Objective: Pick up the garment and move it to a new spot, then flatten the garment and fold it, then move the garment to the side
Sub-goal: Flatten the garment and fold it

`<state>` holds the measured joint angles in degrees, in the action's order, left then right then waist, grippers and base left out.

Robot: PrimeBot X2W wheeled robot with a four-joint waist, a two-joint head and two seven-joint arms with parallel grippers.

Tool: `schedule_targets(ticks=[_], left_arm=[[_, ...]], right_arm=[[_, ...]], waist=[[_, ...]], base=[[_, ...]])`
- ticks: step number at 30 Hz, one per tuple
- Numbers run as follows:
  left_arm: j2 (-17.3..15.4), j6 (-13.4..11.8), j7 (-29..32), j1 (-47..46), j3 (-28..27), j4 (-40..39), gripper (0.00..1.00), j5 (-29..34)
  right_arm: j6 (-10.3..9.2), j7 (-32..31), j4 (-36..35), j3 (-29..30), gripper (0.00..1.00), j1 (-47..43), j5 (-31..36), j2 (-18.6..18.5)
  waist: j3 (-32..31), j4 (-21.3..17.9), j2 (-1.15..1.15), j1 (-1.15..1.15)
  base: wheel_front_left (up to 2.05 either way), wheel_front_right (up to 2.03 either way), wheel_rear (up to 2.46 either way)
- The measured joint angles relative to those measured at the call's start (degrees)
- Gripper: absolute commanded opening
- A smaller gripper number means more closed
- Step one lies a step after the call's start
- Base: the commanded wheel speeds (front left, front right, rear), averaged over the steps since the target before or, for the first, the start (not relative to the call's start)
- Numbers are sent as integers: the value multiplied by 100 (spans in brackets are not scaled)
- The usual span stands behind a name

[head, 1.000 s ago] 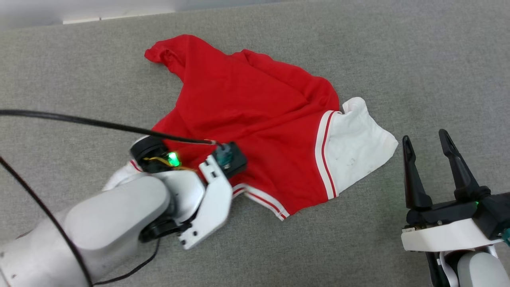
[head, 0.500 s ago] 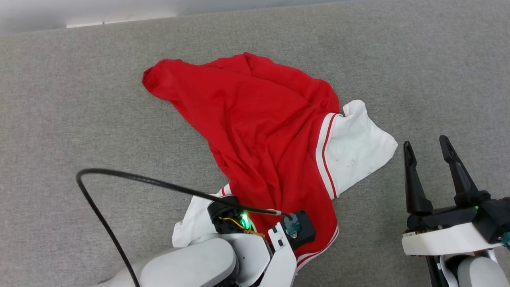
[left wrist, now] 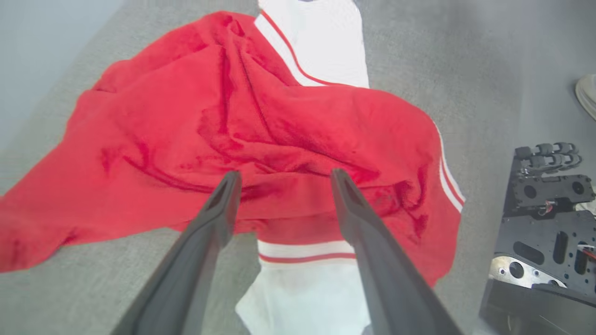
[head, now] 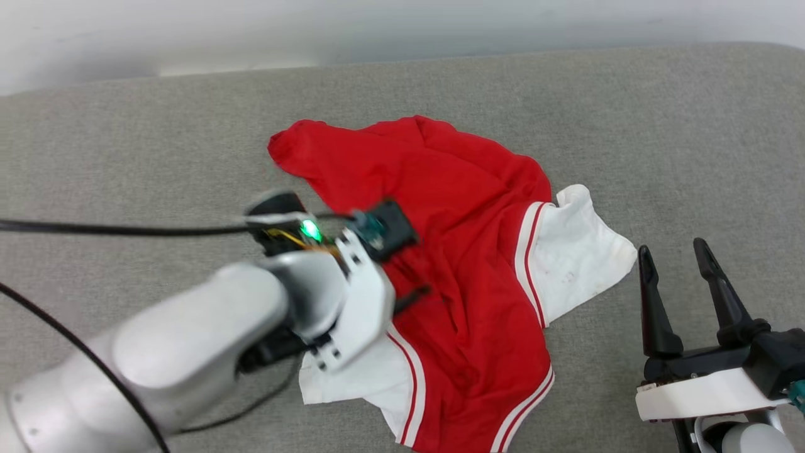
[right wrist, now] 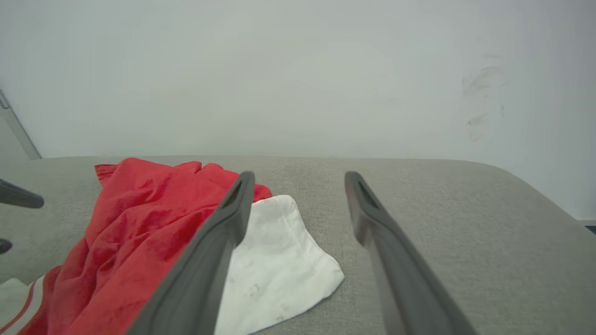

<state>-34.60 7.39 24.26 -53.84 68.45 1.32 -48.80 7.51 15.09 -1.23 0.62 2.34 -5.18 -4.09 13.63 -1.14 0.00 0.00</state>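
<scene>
Lying crumpled on grey surface (head: 126, 145): garment (head: 465, 201); left jaws apart over it, right jaws apart nearby.

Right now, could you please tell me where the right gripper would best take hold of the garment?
Probably the white sleeve nearest the right gripper, at its outer corner, coming from the right of the garment: it lies fairly flat and free, clear of the bunched red folds.

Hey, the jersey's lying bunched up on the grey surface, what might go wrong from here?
The garment is crumpled, one white sleeve partly under the red cloth; folding now would likely lock in creases. The open left gripper hangs well above a red ridge but may snag it if lowered. The black cable at that wrist could drag across the fabric.
</scene>
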Motion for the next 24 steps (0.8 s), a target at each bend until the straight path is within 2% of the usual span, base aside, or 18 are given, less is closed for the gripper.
schedule_targets(ticks=[3,4,5,11,15,21,24], left_arm=[[-331,0,199,-269,-151,22,100,-93],[-621,0,571,-402,-157,126,100,-280],[-719,0,711,-470,-115,154,100,-286],[-931,0,1347,-532,169,157,100,-710],[-858,0,1593,-531,332,181,100,-842],[-603,0,1880,-509,467,372,100,-680],[-555,0,2254,-376,481,408,100,-556]], right_arm=[[0,0,-10,-16,100,-7,0,19],[0,0,-20,-33,100,-3,0,25],[0,0,-24,-40,100,7,0,26],[0,0,-57,-20,100,99,0,10],[0,0,-75,-40,100,146,5,9],[0,0,-76,-146,100,352,18,5],[0,0,-62,-185,100,427,29,1]], waist=[[-47,66,0,0],[-16,76,0,0],[8,72,0,0],[182,32,0,0],[326,-3,0,0],[563,-98,0,1],[667,-174,0,1]], base=[[0,0,0],[0,0,0],[0,0,0],[0,0,0],[0,0,0],[0,0,0],[0,0,0]])
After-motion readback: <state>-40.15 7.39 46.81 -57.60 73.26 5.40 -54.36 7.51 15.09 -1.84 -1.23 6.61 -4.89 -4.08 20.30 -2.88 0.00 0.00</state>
